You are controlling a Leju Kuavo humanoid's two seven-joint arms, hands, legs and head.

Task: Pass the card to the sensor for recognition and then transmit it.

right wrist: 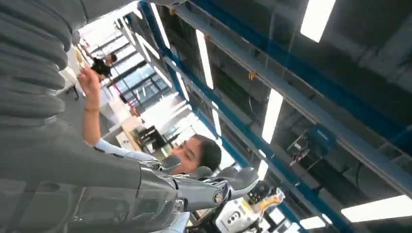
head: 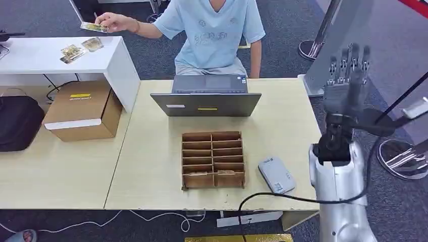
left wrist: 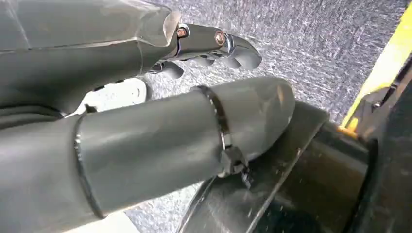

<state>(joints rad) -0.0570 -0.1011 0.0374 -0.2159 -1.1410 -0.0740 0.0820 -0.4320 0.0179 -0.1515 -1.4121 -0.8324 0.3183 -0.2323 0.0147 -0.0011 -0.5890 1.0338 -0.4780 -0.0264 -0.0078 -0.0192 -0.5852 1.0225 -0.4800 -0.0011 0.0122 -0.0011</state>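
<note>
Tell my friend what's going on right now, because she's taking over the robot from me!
Right hand: raised beside the table, fingers apart, holding nothing.
Left hand: hanging low over the grey floor, nothing in it.
Cards: a person behind the laptop holds one card over the white shelf; more cards lie on that shelf.
The grey sensor lies on the table right of the cardboard divider box.
Done: nothing yet; the robot has no card.
Left: get a card, pass it to the sensor, then hand it on.

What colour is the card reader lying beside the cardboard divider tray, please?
Light grey, clearest in the head view: the card reader beside the divider tray.
</note>
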